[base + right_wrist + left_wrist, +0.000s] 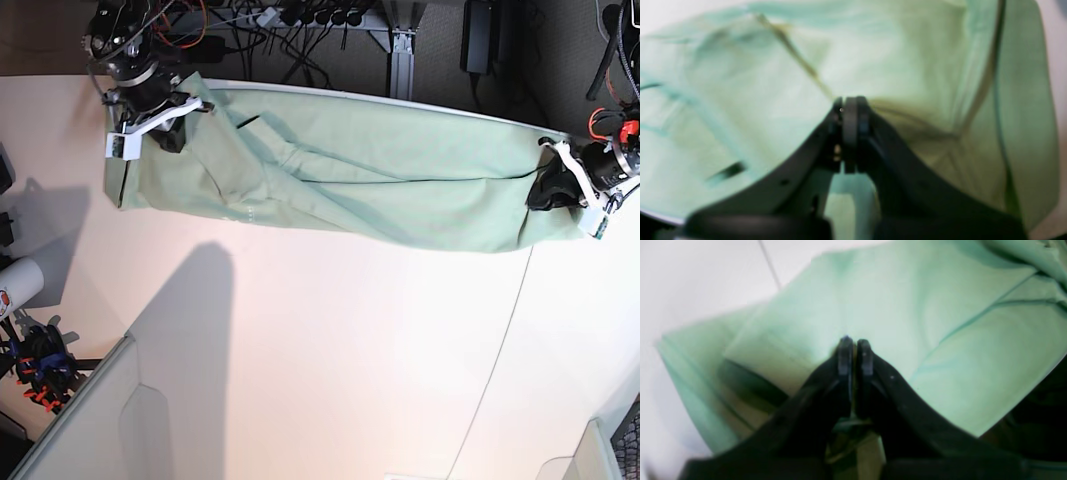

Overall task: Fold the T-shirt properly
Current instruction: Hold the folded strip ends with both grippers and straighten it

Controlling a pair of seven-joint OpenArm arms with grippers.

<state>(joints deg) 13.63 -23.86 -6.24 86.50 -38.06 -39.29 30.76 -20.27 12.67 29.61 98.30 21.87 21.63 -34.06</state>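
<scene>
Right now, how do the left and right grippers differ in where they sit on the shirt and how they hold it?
The left gripper is at the shirt's end on the base view's right; the right gripper is at the opposite end, on that view's left. The fabric beyond the left gripper lies smooth, while the fabric by the right gripper puckers into creases. Both are shut, pinching the shirt, which stretches between them across the table.

Pale tabletop (330, 350); tangled cables (250, 25) behind its far edge; white cylinder (15, 285) at left.

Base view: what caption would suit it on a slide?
Two pincers, left and right, hold a mint-green T-shirt stretched across the table.
</scene>
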